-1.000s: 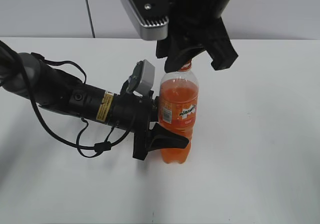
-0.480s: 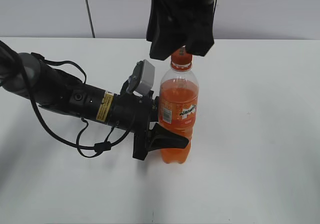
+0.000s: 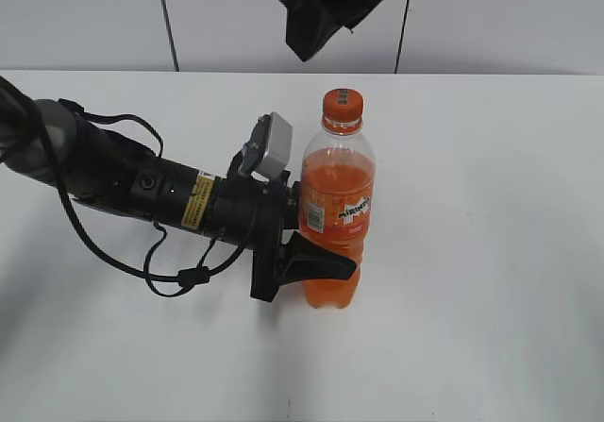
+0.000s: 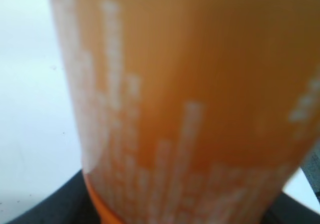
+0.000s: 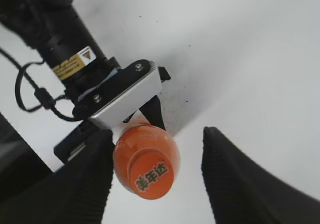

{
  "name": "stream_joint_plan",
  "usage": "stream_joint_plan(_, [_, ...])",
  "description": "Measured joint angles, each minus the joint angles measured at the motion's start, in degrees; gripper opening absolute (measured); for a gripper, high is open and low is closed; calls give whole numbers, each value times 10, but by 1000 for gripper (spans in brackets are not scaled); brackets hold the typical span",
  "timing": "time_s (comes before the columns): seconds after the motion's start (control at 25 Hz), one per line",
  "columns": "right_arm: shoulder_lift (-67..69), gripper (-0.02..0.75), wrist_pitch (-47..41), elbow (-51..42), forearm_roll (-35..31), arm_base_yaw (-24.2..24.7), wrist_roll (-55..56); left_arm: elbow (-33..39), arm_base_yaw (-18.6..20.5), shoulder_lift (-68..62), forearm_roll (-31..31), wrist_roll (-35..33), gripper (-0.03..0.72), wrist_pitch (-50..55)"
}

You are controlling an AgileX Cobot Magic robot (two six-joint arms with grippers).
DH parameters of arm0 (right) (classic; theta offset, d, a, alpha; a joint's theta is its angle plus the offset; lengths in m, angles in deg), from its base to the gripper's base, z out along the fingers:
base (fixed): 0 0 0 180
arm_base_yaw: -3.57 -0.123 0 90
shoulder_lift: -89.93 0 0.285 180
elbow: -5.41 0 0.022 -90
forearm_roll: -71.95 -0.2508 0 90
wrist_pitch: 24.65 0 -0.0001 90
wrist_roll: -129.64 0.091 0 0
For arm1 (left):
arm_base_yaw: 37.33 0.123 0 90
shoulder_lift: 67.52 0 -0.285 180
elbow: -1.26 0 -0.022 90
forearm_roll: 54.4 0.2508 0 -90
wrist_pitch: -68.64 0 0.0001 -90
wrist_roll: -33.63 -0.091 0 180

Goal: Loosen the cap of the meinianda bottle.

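The meinianda bottle (image 3: 337,205) stands upright on the white table, full of orange drink, with its orange cap (image 3: 342,105) on top. My left gripper (image 3: 300,243) is shut on the bottle's lower body from the left; the left wrist view shows the blurred orange bottle (image 4: 190,98) filling most of the frame. My right gripper (image 3: 316,11) is open and hangs above the cap, apart from it. In the right wrist view the cap (image 5: 151,175) shows from above between the two open black fingers (image 5: 157,179).
The left arm (image 3: 123,181) with its cables lies across the table's left half. A grey wall panel (image 3: 528,16) runs behind the table's far edge. The white table (image 3: 491,252) spreads to the right of the bottle.
My right gripper has let go of the cap and risen well above the bottle. The bottle and my left gripper have not moved.
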State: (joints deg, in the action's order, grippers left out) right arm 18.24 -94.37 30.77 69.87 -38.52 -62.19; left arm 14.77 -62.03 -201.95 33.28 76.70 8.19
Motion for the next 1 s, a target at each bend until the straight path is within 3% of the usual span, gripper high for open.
stream_joint_plan(0.16, [0, 430, 0, 0, 6, 0, 160, 0, 0, 0, 0, 0, 399, 1])
stream_joint_plan(0.4, [0, 429, 0, 0, -4, 0, 290, 0, 0, 0, -1, 3, 399, 1])
stream_joint_plan(1.0, [0, 429, 0, -48, 13, 0, 359, 0, 0, 0, -2, 6, 399, 1])
